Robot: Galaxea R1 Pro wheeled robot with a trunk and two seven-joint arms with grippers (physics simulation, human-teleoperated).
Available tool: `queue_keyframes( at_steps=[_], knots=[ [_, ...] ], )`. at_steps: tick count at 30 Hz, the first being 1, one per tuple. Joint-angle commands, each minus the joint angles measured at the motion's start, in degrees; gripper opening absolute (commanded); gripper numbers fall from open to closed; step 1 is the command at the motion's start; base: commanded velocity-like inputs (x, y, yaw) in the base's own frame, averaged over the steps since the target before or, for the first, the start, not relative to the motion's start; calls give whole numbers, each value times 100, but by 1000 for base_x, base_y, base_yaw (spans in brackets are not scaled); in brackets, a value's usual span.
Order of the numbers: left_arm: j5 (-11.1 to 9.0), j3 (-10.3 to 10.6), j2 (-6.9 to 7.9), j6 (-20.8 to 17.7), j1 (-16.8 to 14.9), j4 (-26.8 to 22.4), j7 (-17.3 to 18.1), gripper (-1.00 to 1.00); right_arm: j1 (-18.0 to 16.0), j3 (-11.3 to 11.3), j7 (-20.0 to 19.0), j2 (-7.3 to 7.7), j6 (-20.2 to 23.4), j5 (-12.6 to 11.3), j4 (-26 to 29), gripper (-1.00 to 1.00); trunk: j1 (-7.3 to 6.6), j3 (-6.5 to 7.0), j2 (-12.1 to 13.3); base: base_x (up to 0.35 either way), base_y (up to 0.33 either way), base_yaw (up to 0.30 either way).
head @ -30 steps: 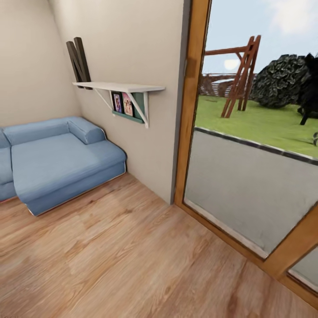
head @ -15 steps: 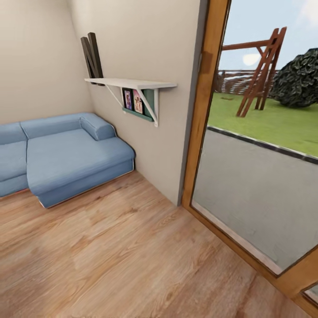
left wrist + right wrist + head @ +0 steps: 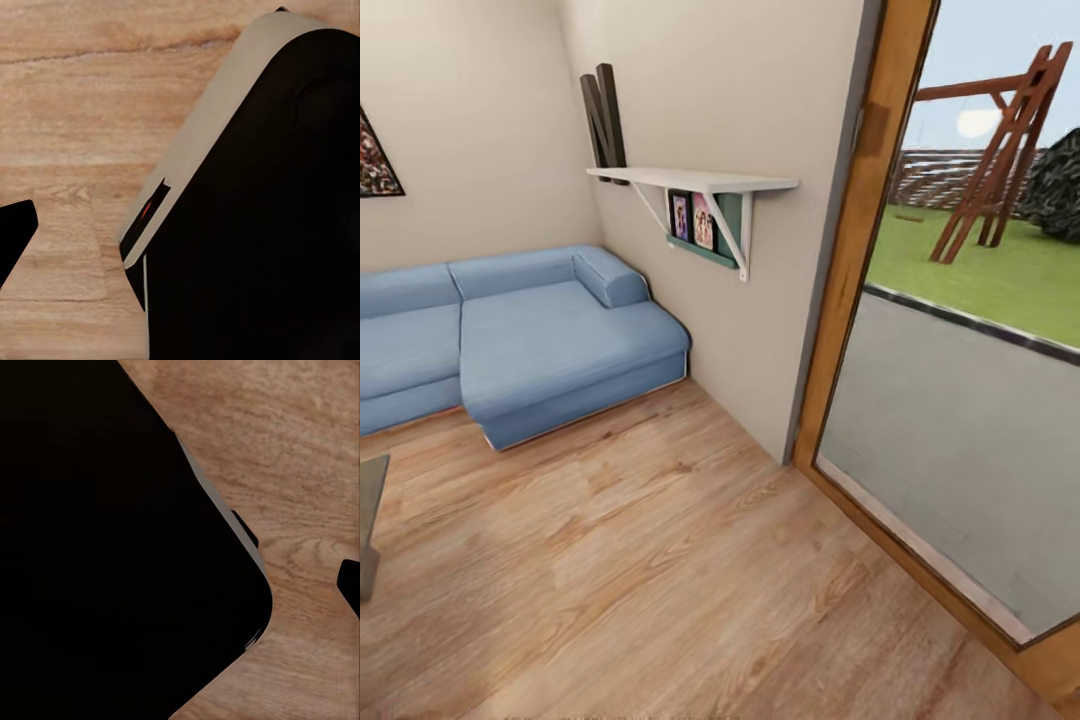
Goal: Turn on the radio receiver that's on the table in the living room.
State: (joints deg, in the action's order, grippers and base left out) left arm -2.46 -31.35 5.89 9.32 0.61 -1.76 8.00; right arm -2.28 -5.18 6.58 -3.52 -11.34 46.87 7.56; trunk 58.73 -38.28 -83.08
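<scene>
Head view: robot in transit, no manipulation underway. Nearest is the light wood plank floor [image 3: 660,560], bare across the near field. At the near left edge a grey-taupe corner [image 3: 370,490] cuts into frame; judged to be the corner of the table, though too little shows to be sure. The radio receiver is not on the sliver that shows, so its look (colour, dial, handle) cannot be recorded from here; judged to lie further left, on the rest of that top.

Mid-distance left: light-blue sectional sofa [image 3: 550,340], chaise end pointing toward the camera, set against the beige wall [image 3: 470,150]. This fits the living room. Right: wood-framed glass door [image 3: 860,230], grey patio [image 3: 960,420] beyond it.

Far: white bracket shelf [image 3: 690,180] on the side wall, two dark slabs [image 3: 603,115] leaning on it, small framed photos [image 3: 692,218] beneath. A picture corner [image 3: 375,160] hangs at far left. Outside, a wooden swing frame [image 3: 1000,140] on grass.

Left wrist view: dark robot body [image 3: 255,225] over floor planks, one dark fingertip [image 3: 13,232] at the edge. Arm apparently tucked down for travel. Right wrist view is similar: dark body [image 3: 112,547], a finger tip [image 3: 351,585] at the edge. Opening of either gripper cannot be told; nothing seen held.
</scene>
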Motion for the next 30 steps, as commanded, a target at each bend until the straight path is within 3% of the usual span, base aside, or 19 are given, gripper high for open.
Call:
queue_keyframes(
  at_steps=[1, 7, 30],
  knots=[
    [0, -1, 0, 0, 0, 0, 0, 100, 0, 0, 0, 0, 0, -1, 0, 100, 0, -8, 0, 0, 0, 183],
    [0, -2, 8, 8, 0, -8, 38, 100, 0, 0, 0, 0, 0, 5, 0, 100, 0, -52, 0, 134, -37, 183],
    [0, 6, 0, 9, 0, -53, 44, 100, 0, 0, 1, 0, -1, 3, 0, 100, 0, -221, 0, 336, -20, 183]
  ],
)
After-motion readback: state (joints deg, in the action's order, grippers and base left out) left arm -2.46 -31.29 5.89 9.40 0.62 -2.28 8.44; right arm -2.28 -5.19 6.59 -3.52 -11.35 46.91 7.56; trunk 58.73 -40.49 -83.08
